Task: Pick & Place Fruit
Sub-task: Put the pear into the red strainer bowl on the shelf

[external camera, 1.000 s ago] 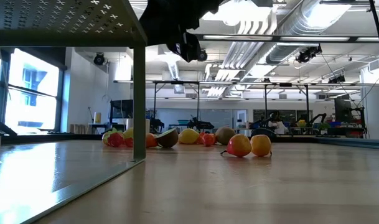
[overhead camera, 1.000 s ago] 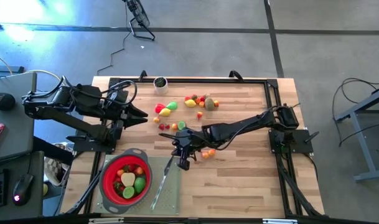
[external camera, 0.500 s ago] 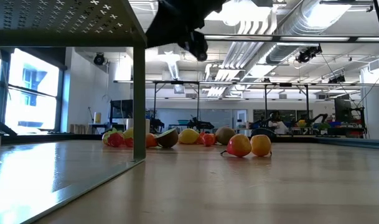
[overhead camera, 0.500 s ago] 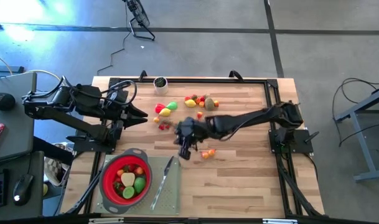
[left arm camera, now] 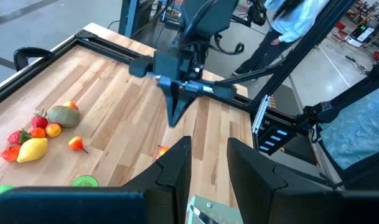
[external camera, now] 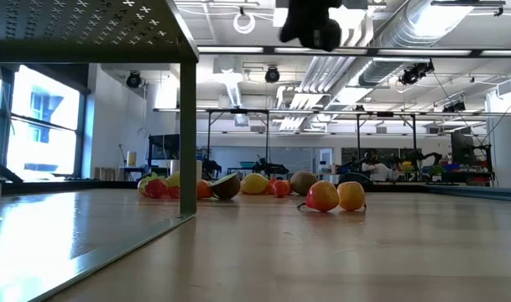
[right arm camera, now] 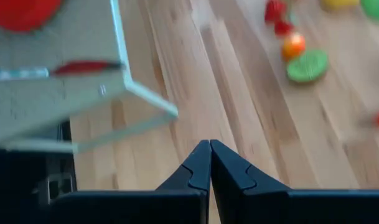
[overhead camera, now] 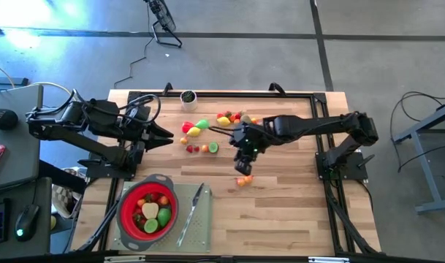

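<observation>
Small toy fruits lie loose on the wooden table: a group (overhead camera: 233,119) toward the far edge, a yellow, red and green cluster (overhead camera: 196,128), a few pieces (overhead camera: 200,148) beside a green slice (right arm camera: 307,67), and a pair (overhead camera: 242,180) near the middle. More fruit fills the red strainer (overhead camera: 149,208) at the near left. My right gripper (overhead camera: 243,165) hangs shut and empty above the table's middle, just beyond the pair; the low view shows it high up (external camera: 310,21). My left gripper (overhead camera: 167,136) waits raised at the left, its fingers (left arm camera: 177,163) apart with nothing between them.
The strainer stands on a grey tray (overhead camera: 200,232), with a slim knife (overhead camera: 191,212) lying beside it. A small white cup (overhead camera: 188,96) sits at the far edge. A black frame (overhead camera: 321,131) borders the table. Beyond the table a person (left arm camera: 295,18) stands.
My right gripper has risen from beside the knife and tray and swung toward the table's right and far edges, tipping less steeply. It has stayed shut and empty. No fruit has moved.
</observation>
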{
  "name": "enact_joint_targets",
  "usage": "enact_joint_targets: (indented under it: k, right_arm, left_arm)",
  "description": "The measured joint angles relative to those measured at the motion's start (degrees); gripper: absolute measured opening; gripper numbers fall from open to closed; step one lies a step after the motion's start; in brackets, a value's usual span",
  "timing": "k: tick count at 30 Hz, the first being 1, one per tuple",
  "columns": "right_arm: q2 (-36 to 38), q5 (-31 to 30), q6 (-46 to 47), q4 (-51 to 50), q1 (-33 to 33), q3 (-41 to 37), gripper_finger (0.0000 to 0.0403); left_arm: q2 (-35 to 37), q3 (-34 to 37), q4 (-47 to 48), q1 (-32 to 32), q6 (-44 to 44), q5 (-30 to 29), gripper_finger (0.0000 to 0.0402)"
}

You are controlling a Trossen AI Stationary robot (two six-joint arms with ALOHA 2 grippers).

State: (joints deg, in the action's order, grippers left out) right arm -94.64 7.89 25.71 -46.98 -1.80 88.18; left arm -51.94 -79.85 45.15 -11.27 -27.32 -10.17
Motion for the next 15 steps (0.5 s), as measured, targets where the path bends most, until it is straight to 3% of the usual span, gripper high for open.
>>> enact_joint_targets:
  k: [7,12,15]
  right_arm:
    - [-0.3,-0.4,0.2,-15.2,-0.4,0.0,0.0002]
    - [-0.5,0.3,-4.6,-16.4,-1.3,-0.7,0.0002]
    - [-0.4,4.8,-6.1,-16.1,-1.7,-3.1,0.0002]
  left_arm:
    - [0.0,0.0,0.0,0.0,0.0,0.0,0.0099]
    - [0.0,0.0,0.0,0.0,0.0,0.0,0.0099]
    - [0.0,0.0,0.0,0.0,0.0,0.0,0.0099]
